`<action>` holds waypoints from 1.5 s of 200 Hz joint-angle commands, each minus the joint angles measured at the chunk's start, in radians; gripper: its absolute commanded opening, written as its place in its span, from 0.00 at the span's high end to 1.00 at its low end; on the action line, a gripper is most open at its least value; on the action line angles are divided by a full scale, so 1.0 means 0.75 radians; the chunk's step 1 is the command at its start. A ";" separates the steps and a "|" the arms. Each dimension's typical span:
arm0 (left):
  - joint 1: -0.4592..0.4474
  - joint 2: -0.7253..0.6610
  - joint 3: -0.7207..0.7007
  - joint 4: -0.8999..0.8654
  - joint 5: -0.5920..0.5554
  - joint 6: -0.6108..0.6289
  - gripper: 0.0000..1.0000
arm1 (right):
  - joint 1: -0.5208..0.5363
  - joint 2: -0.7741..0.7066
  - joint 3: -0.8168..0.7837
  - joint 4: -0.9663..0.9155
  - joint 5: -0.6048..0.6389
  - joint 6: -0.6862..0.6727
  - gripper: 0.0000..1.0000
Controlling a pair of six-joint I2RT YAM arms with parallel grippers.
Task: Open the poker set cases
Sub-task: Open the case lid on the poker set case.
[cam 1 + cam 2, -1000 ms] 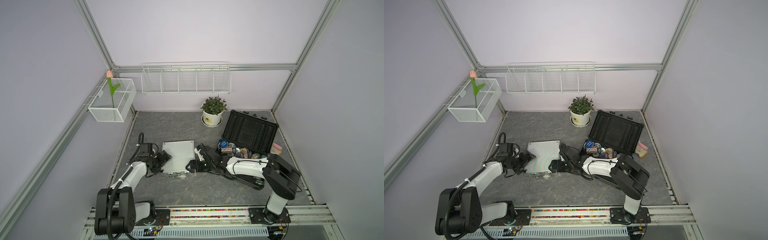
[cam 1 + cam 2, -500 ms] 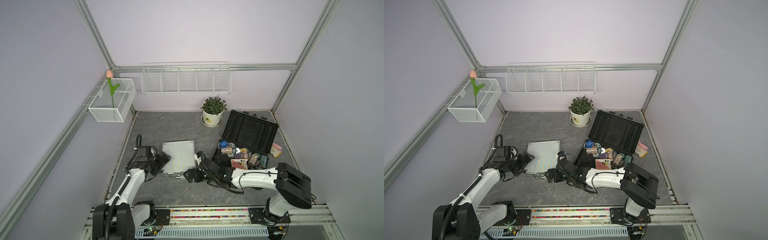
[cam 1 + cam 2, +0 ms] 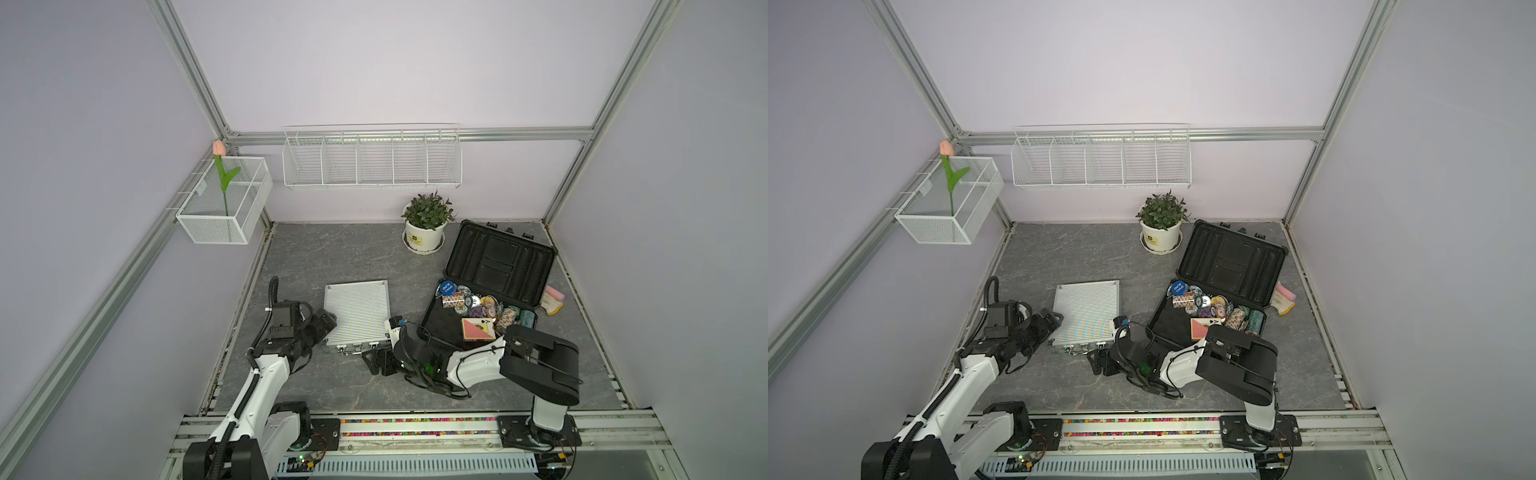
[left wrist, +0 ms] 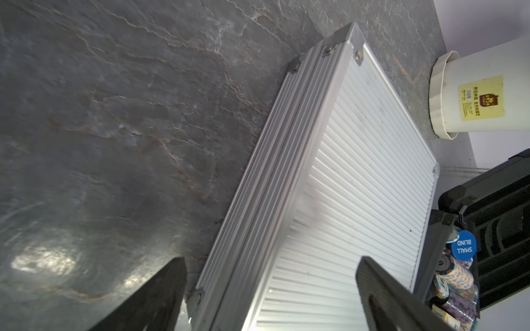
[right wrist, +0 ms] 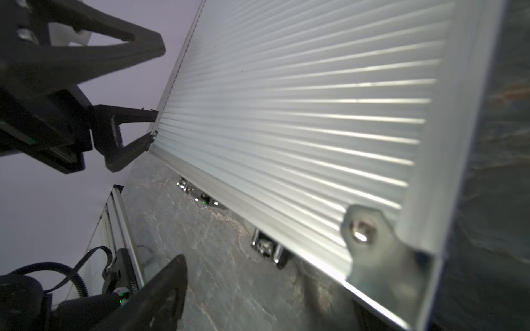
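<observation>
From my seat, the left gripper [image 3: 326, 322] is at the near left corner of the silver ribbed case [image 3: 357, 311]. Its fingers [image 4: 384, 298] are spread wide and grip nothing. In the left wrist view one finger is over the lid and the other hangs beside the case's side wall, above the grey table [image 3: 316, 257].

The silver ribbed case lies flat and closed near the middle of the table. Its two metal latches [image 5: 266, 246] sit on the front edge that faces the arms' bases. I cannot tell whether they are undone.

The right gripper [image 3: 374, 361] sits low, just in front of that front edge near the right-hand latch, with its fingers [image 5: 160, 295] wide apart around nothing.

Further right, the dark grey plastic case [image 3: 498, 262] is open, its lid propped up toward the back wall. Its base holds poker chips [image 3: 478, 303] and a deck of cards [image 3: 478, 328]. A potted plant [image 3: 426, 224] stands behind, between the two cases.
</observation>
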 commanded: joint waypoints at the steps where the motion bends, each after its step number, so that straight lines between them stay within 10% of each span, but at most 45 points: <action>1: 0.001 -0.003 -0.002 0.042 -0.017 0.008 0.06 | 0.002 0.072 0.020 0.122 0.033 0.030 0.10; 114: 0.002 0.110 -0.096 0.186 0.157 -0.050 0.08 | -0.005 0.219 0.075 0.274 -0.029 0.042 0.11; 300: 0.001 0.104 -0.058 0.144 0.133 -0.002 0.09 | -0.026 0.257 -0.064 0.472 -0.001 0.234 0.42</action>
